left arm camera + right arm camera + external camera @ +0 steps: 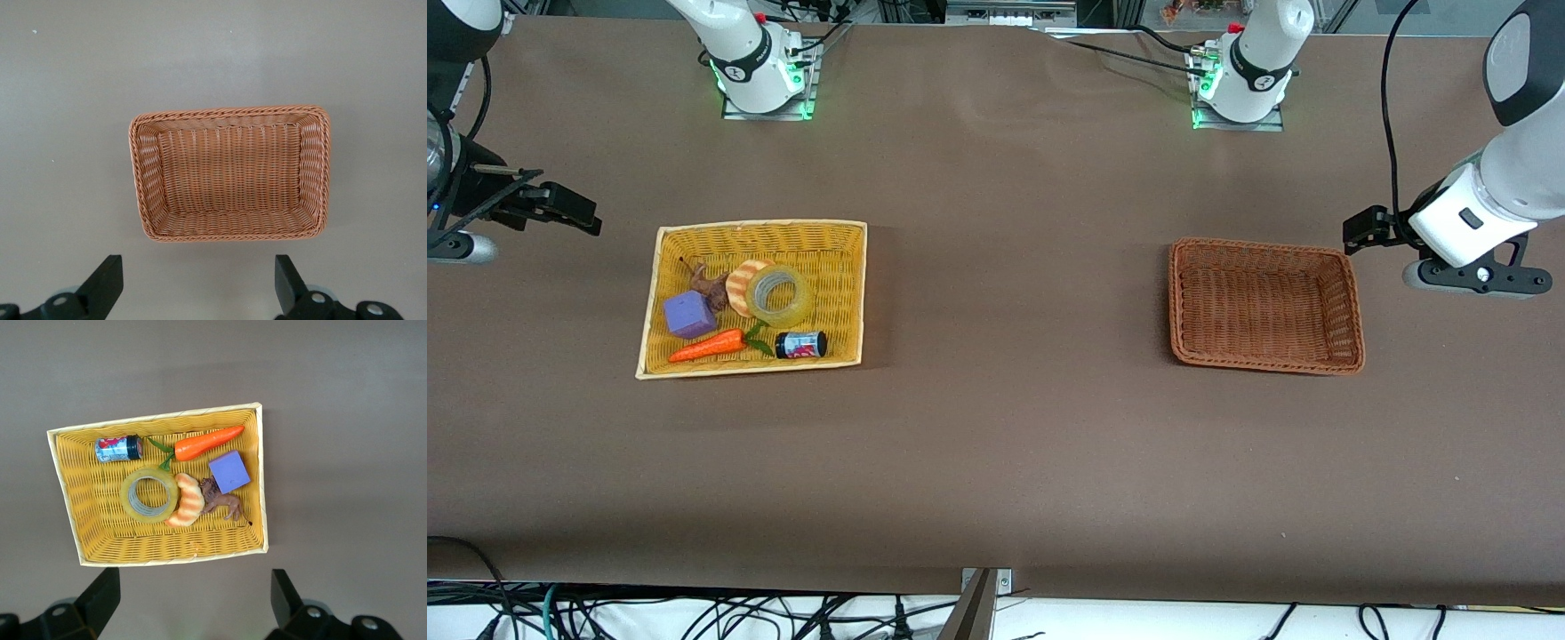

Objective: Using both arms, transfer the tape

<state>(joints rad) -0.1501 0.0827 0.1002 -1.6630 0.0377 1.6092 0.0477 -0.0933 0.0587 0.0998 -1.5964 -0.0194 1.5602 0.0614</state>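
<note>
The tape [780, 296], a translucent pale-yellow ring, lies flat in the yellow basket [694, 233] toward the right arm's end of the table. It also shows in the right wrist view [149, 495], touching the striped croissant toy. My right gripper [574, 212] hangs open and empty over the bare table beside the yellow basket, toward the table's end; its open jaws show in the right wrist view [193, 590]. My left gripper [1362, 229] hangs open and empty over the table beside the brown wicker basket [1263, 244]; its jaws show wide apart in the left wrist view [198, 277].
The yellow basket also holds a striped croissant toy [743, 283], a brown animal figure [710, 284], a purple cube [689, 315], a toy carrot [707, 347] and a small can [800, 344]. The brown basket [230, 113] holds nothing.
</note>
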